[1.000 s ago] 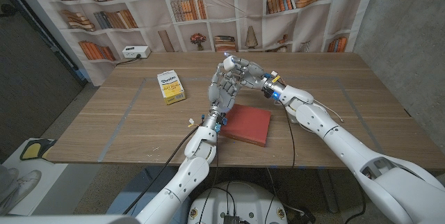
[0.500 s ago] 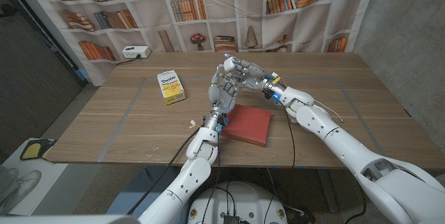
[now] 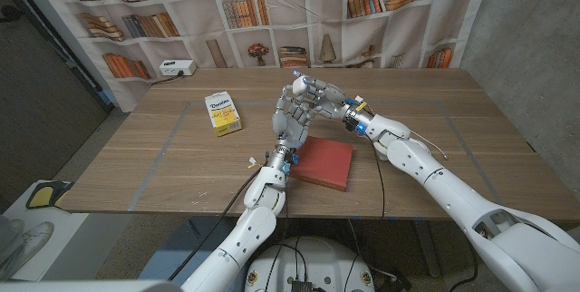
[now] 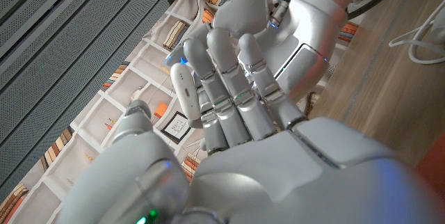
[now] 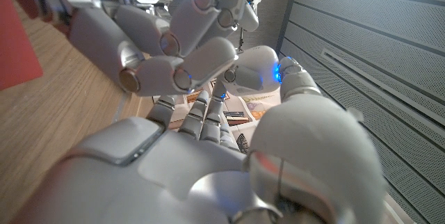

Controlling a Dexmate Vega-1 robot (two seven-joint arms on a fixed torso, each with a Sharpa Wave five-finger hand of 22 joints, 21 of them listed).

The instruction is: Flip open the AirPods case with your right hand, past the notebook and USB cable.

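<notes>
Both of your hands meet above the middle of the table (image 3: 181, 160), raised off the wood beyond the far edge of the red notebook (image 3: 323, 162); your left hand (image 3: 290, 115) stands upright with its fingers (image 4: 229, 85) reaching up and close together, and your right hand (image 3: 317, 94) comes in from the side with its fingers (image 5: 174, 50) curled over the left hand's fingertips; the two are touching or nearly so.

Between them sits the earbud case (image 4: 185, 93), a small white rounded thing with a smooth glossy shell; in the left wrist view you see it held upright against the inner side of the left fingers, with the thumb close on its other side, so the left hand holds it; a blue glow sits at the fingertip just above it. Whether the lid is up or down you cannot tell; nor can you tell whether your right fingers pinch the case or only lie against it.

On the table, a yellow and white box (image 3: 222, 112) lies well apart to the left side, and a thin white cable (image 4: 421, 40) lies on the wood near the right arm.
</notes>
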